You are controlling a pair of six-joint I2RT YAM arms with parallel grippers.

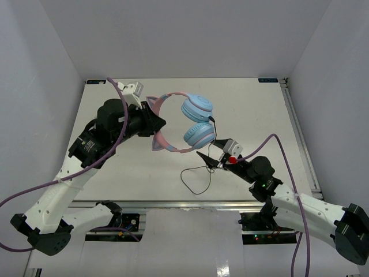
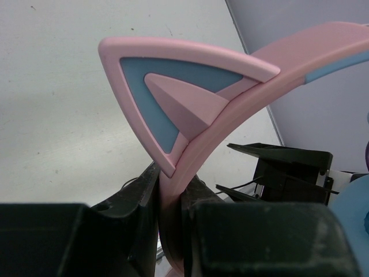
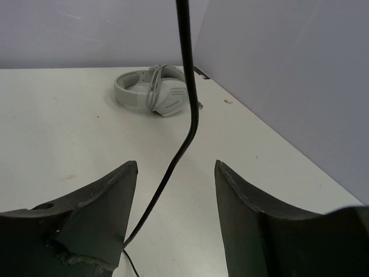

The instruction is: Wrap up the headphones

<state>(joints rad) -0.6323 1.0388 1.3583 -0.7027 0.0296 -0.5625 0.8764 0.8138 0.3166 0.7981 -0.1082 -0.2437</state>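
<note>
Pressed onto the headband (image 2: 242, 112) of the headphones (image 1: 190, 121) from both sides by the fingers (image 2: 141, 202) of the left gripper (image 1: 158, 123), with no gap showing between pads and pink plastic. Just above that pinch in the left wrist view, a cat ear (image 2: 173, 98), pink with a blue inlay, pointing up and away from the fingertips. Held up over the table (image 1: 259, 104), headband arching away from the left fingers toward the two earcups (image 1: 196, 108), set close together at the far end of the arc, between the two grippers.

On the right gripper (image 1: 207, 160), fingers (image 3: 104, 213) spread well apart, pinching nothing. Between them the cable (image 3: 190, 115), hanging from above, bending toward the left-hand finger in the right wrist view and slipping out of sight behind its lower edge; touching it or not, cannot tell. Seen from above, dropping from the upper earcup just beyond the right fingertips, then lying in a loose loop on the table beside and below those fingertips. Far beyond the right fingers, near the wall (image 3: 277, 86), a grey-white pair of headphones lying on the table, well apart from the cable.
</note>
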